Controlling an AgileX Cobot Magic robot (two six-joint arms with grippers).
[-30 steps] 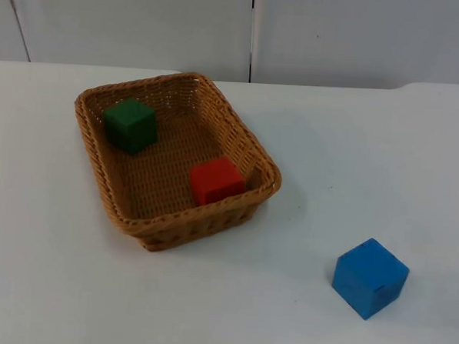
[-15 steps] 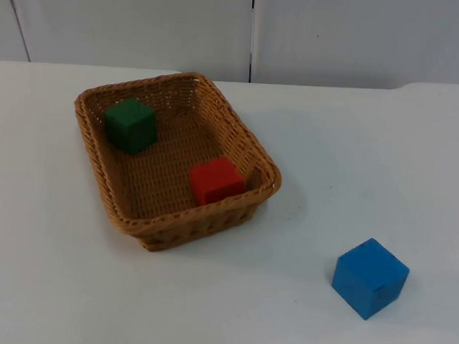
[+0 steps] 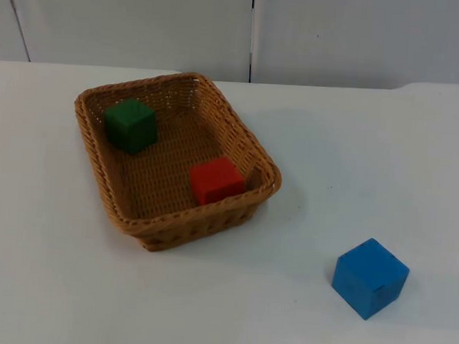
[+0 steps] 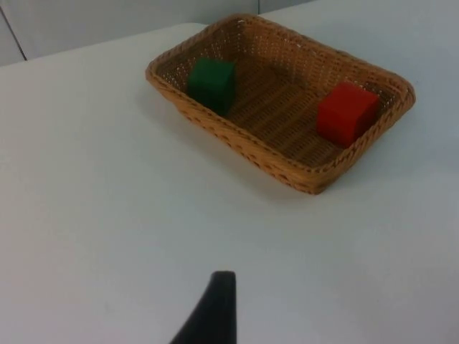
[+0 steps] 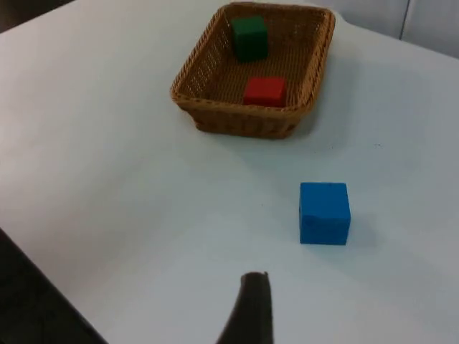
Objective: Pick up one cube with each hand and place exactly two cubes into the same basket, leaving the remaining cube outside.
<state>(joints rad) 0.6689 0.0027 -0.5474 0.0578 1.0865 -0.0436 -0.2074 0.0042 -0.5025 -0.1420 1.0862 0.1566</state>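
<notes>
Whether either gripper's jaws are spread or pressed together cannot be told: one black fingertip of the left gripper (image 4: 215,308) shows over bare table short of the basket, and one fingertip of the right gripper (image 5: 251,308) over bare table near the blue cube. The left arm waits while the right arm moves, both pulled back from the work. The wicker basket (image 3: 255,154) sits on the white table (image 3: 369,148) and holds two cubes: the green cube (image 3: 130,124) in its far corner and the red cube (image 3: 216,180) against its near wall, well apart from each other. The blue cube (image 3: 370,277) rests on the table outside, well apart from the basket.
</notes>
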